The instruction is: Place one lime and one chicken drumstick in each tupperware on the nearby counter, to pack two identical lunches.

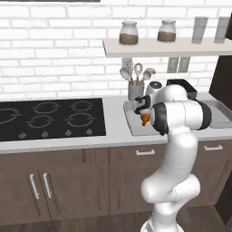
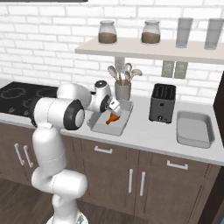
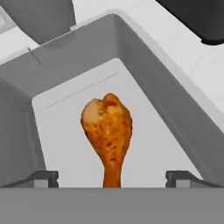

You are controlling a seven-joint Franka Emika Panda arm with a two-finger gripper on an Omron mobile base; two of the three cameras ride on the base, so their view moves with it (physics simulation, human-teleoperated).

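An orange-brown chicken drumstick point(image 3: 107, 127) is over the floor of a grey tupperware point(image 3: 175, 118), thick end away from the hand. My gripper point(image 3: 113, 177) is open just above it, with its fingertips point(image 3: 43, 177) wide apart and clear of the thin bone end. From the base the drumstick point(image 1: 145, 119) point(image 2: 112, 118) shows under the gripper point(image 1: 145, 111) point(image 2: 114, 109), inside the tupperware point(image 1: 130, 122) point(image 2: 97, 127) on the counter point(image 1: 115, 131) point(image 2: 148, 136). A second tupperware point(image 2: 194, 129) point(image 1: 222, 115) lies further right. The lime is out of view.
A black toaster point(image 2: 162, 103) stands between the two tupperwares. A grey utensil holder point(image 2: 123, 91) point(image 1: 135, 89) sits just behind the near tupperware. The black cooktop point(image 1: 50, 118) lies to the left. A wall shelf point(image 2: 144, 50) holds jars and glasses.
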